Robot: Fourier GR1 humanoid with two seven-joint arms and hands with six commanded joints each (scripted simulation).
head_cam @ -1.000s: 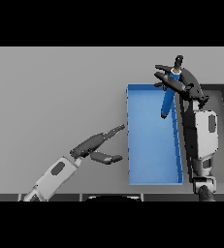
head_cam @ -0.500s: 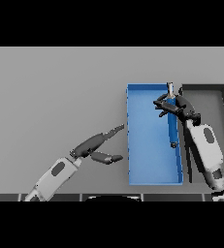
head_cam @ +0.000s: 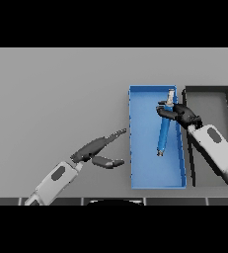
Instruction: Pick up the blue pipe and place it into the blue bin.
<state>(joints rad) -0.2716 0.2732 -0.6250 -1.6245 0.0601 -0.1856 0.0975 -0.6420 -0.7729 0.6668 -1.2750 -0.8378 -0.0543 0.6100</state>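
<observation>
The blue pipe (head_cam: 163, 133) is held lengthwise over the blue bin (head_cam: 140, 168), slightly slanted, with its grey end near the bin's far wall. My right hand (head_cam: 180, 113) reaches in over the bin's right wall. Its fingers are curled round the pipe's upper part. My left hand (head_cam: 93, 147) hovers over the table just left of the bin, with its fingers straight, its thumb out and nothing in it.
A dark grey bin (head_cam: 210, 101) stands right beside the blue bin, and my right forearm crosses over it. Grey table stretches to the left and to the far side.
My right hand came down from above the bin's far end with the pipe. The pipe now is over the bin, still held in the fingers. The left hand barely moved.
</observation>
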